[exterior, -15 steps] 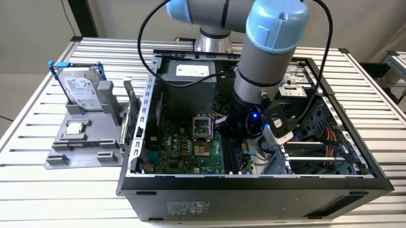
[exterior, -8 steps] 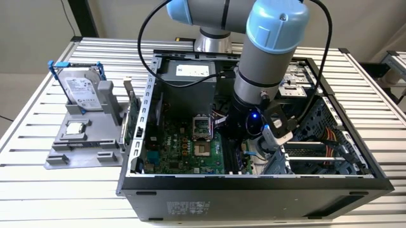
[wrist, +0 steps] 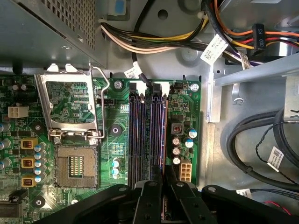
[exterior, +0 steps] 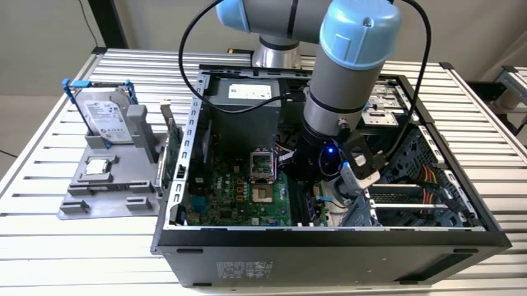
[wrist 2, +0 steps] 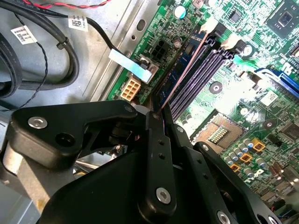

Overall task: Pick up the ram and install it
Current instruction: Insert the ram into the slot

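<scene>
While the ram [wrist 2: 184, 70] is pinched edge-on between the closed fingers of the gripper [wrist 2: 156, 114], it is held over the outermost memory slot [wrist: 163, 135] of the motherboard [wrist: 117, 140]. Being judged light, stiff and fragile, it is best gripped by its long edges.

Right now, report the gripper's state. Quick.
Gripper: shut on the ram, which it holds edge-on over the memory slots of the motherboard inside the open computer case.
</scene>
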`<state>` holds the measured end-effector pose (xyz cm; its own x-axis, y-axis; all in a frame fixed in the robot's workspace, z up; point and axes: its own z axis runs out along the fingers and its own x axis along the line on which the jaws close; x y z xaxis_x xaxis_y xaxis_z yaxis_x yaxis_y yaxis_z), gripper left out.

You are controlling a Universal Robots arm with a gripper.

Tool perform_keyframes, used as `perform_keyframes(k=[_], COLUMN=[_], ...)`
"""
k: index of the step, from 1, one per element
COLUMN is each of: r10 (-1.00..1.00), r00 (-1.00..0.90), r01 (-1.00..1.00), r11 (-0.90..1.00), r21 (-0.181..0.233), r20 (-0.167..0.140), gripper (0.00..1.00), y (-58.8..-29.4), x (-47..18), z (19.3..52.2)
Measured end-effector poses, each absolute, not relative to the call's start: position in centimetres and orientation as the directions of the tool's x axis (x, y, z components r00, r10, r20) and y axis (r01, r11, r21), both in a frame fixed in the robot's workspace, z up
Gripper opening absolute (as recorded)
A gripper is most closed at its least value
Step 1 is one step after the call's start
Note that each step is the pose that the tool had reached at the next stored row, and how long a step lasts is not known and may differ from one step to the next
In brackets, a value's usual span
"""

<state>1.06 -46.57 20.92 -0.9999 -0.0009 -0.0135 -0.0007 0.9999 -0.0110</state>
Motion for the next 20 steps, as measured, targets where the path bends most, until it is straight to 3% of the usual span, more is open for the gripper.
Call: perform_keyframes(k=[20], r10=[0.012], r00=[-1.0], r01=[0.012], r11=[1.0], r21=[-0.022], r20=[-0.015], gripper=[0.0], y=[-46.38], x=[1.04], z=[21.77])
